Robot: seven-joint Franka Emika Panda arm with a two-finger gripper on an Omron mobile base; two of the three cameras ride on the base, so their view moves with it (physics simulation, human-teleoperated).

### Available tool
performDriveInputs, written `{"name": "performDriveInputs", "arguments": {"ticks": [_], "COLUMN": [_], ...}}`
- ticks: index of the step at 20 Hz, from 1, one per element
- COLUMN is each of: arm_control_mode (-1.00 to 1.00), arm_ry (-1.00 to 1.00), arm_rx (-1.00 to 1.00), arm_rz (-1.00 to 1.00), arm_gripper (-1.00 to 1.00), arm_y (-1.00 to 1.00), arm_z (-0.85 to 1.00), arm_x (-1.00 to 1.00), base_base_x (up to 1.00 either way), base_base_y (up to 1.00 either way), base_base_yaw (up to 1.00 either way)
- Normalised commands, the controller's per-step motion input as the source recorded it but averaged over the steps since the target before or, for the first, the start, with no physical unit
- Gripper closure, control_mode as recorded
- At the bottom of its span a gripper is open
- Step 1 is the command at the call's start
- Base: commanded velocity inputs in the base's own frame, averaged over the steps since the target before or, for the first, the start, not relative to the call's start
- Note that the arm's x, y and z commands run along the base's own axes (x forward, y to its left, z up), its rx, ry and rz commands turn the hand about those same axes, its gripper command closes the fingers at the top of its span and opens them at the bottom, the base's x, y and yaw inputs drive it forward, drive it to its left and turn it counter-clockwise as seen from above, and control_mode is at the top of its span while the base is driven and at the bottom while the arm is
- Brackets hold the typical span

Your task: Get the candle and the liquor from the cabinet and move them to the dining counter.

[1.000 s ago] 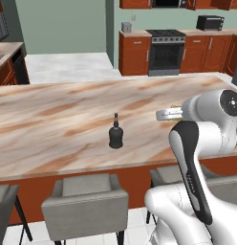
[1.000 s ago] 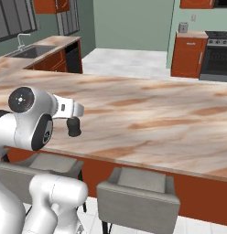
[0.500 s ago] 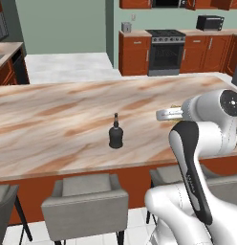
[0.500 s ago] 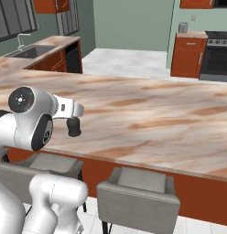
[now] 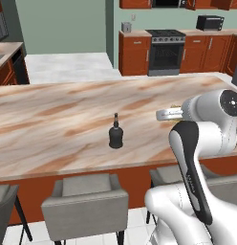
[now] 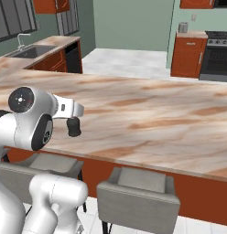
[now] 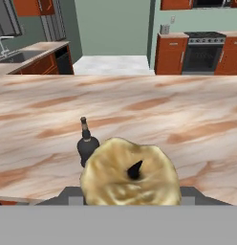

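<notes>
The liquor [image 5: 115,135], a black bottle with a thin neck, stands upright on the dining counter [image 5: 53,119] near its front edge. It also shows in the hand view [image 7: 86,143], left of and beyond the candle. My gripper [image 5: 172,109] hovers over the counter's near edge, to the right of the bottle and apart from it. It is shut on the candle [image 7: 131,174], a yellowish-gold lump with a dark wick that sits between the fingertips [image 7: 69,194]. In the right base view the bottle's dark body [image 6: 74,128] peeks out below my hand [image 6: 66,108].
Grey stools [image 5: 87,201] stand under the counter's front edge. Across the floor are a stove [image 5: 163,50], low red-brown cabinets [image 5: 134,55] and a black toaster oven [image 5: 210,22]. A sink [image 6: 26,50] lies on the left worktop. Red-brown wall cabinets [image 6: 51,4] hang above.
</notes>
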Motion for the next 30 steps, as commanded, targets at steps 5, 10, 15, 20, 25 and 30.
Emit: {"name": "performDriveInputs", "arguments": {"ticks": [5,10,15,20,25,30], "arm_control_mode": [-1.00,-1.00,-1.00,-1.00,-1.00,-1.00], "arm_ry": [0.01,0.08,0.09,0.02,0.00,0.02], "arm_rx": [0.00,0.00,0.00,0.00,0.00,-0.02], "arm_rz": [-0.01,0.06,0.12,0.23,0.30,0.35], "arm_gripper": [1.00,1.00,1.00,1.00,1.00,1.00], "arm_y": [-0.02,-0.14,-0.20,-0.25,-0.22,-0.11], "arm_z": [0.00,0.00,0.00,-0.04,-0.20,-0.43], "arm_x": [0.02,0.18,0.31,0.36,0.38,0.34], "base_base_x": [0.00,0.00,0.00,0.00,0.00,0.00], "base_base_y": [0.00,0.00,0.00,0.00,0.00,0.00], "base_base_yaw": [0.00,0.00,0.00,0.00,0.00,0.00]}}
